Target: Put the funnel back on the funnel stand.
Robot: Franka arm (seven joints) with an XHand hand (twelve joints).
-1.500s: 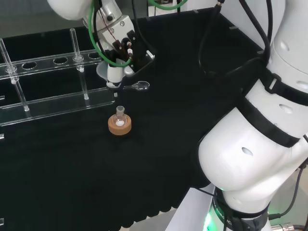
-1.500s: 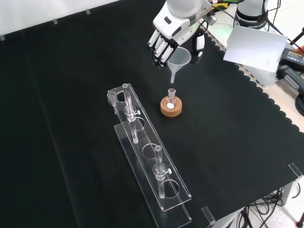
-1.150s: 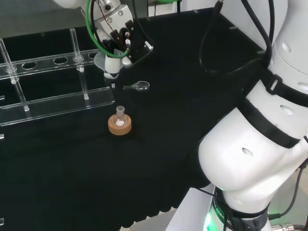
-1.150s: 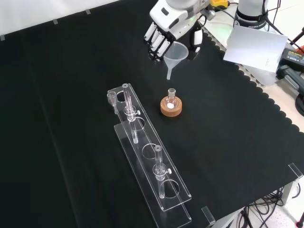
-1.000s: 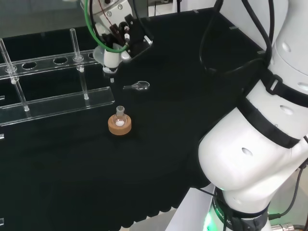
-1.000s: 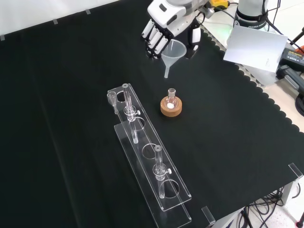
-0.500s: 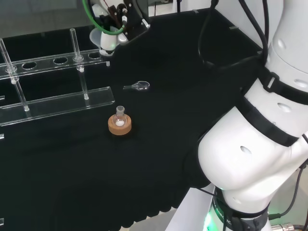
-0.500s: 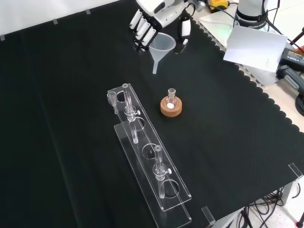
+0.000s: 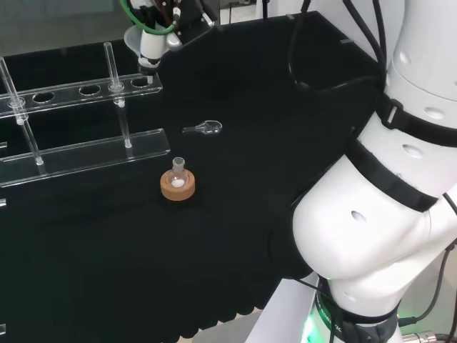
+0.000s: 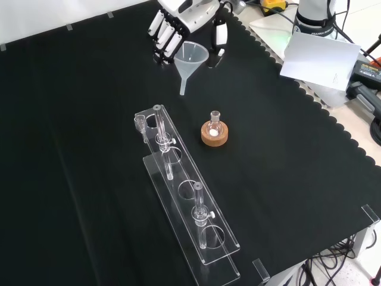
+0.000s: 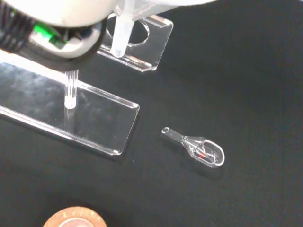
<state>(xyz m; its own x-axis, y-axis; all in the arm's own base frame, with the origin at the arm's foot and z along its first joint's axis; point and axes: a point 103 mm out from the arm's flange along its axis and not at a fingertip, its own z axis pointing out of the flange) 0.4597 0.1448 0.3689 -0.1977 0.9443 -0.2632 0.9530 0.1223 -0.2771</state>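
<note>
The clear funnel (image 10: 190, 58) hangs upright in the air, spout down, with the hand (image 10: 174, 22) shut on its cone at the front view's top. In the head view the funnel (image 9: 136, 38) is under the hand (image 9: 183, 10), just above the right end of the funnel stand (image 9: 78, 91). The stand (image 10: 180, 189) is a long clear acrylic rack with round holes in its upper shelf and thin posts. In the wrist view the funnel's spout (image 11: 120, 36) crosses the end hole of the stand (image 11: 150, 43). The spout is clear of the shelf.
A small round flask (image 10: 214, 122) sits on a cork ring (image 10: 214, 136) right of the stand in the front view. A little glass scoop (image 9: 205, 128) lies on the cloth beyond the stand's end, also plain in the wrist view as scoop (image 11: 198, 148).
The hand has carried the funnel up and left, away from above the flask and over toward the end of the stand. The flask, scoop and stand have stayed put.
</note>
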